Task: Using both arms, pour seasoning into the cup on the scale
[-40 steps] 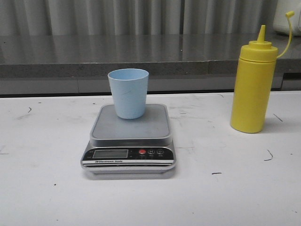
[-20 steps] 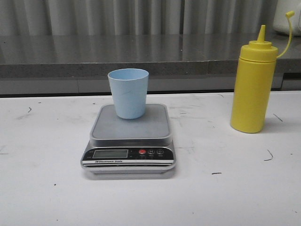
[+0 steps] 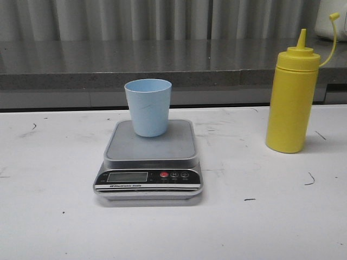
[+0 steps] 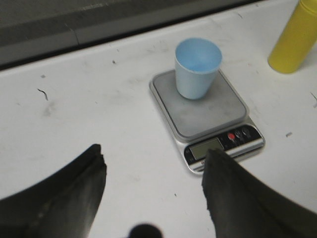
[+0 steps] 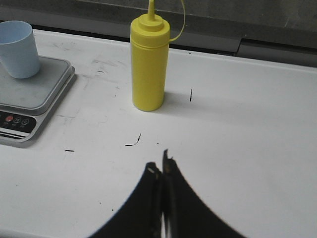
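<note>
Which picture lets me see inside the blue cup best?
The left wrist view: it looks down into the cup, showing its inner wall. The front view shows only its outside and rim; the right wrist view cuts it off at the edge.

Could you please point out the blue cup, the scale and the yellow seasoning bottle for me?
cup [image 3: 148,108]: front view, middle of its side wall.
scale [image 3: 179,146]: front view, bare right part of its platform.
seasoning bottle [image 3: 291,105]: front view, middle of its yellow body.

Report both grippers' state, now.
Left gripper: jaws open, holding nothing.
Right gripper: jaws shut, holding nothing.
</note>
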Motion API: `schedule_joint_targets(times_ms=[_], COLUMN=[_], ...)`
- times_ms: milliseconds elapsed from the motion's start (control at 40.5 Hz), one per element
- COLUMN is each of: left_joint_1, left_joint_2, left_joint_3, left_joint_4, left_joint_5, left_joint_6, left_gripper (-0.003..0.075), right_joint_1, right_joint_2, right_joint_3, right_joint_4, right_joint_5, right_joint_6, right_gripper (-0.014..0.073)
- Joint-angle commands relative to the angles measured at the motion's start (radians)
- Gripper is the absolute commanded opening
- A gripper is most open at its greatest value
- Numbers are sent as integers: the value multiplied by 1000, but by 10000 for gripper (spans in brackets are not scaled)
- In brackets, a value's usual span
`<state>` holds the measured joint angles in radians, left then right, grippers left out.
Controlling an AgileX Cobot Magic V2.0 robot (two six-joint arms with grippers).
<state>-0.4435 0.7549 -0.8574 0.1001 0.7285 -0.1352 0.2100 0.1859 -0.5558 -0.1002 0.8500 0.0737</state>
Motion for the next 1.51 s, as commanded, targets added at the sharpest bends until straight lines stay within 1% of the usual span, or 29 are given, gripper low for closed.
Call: schedule_joint_targets(times_ms=[0,173,247,296,395,445,469,593,889,1062,1112,1235,1309,1482], left_joint_1=[53,189,252,288,336,343,345,373,448,457,462,487,494,481], left_joint_2=[-53,-185,-247,-286,-365,-399,-416,-481,-652,-723,-737,-768,-783,-783], left_joint_3=[-3,138,209,246,301,321,331,376,610,737,766,818,842,881], left_joint_4=[24,24,26,26,24,23,23,23,23,20,-2,-69,-70,-70], left_joint_5=[-149,-347,-418,-426,-386,-371,-363,-378,-582,-677,-707,-736,-739,-795], left_joint_6=[0,0,0,0,0,0,0,0,0,0,0,0,0,0], left_gripper=[421,420,387,329,129,6,-19,-20,-20,-20,-20,-20,-20,-20], right_joint_1=[0,0,0,0,0,0,0,0,0,0,0,0,0,0], right_joint_2=[12,12,12,12,12,12,12,12,12,12,12,12,12,12], right_joint_3=[-34,-34,-34,-34,-34,-34,-34,-34,-34,-34,-34,-34,-34,-34], right_joint_4=[-10,-10,-10,-10,-10,-10,-10,-10,-10,-10,-10,-10,-10,-10], right_joint_5=[-75,-75,-75,-75,-75,-75,-75,-75,-75,-75,-75,-75,-75,-75], right_joint_6=[-2,-2,-2,-2,-2,-2,-2,-2,-2,-2,-2,-2,-2,-2], right_gripper=[-69,-69,-69,-69,-69,-69,-69,-69,-69,-69,-69,-69,-69,-69])
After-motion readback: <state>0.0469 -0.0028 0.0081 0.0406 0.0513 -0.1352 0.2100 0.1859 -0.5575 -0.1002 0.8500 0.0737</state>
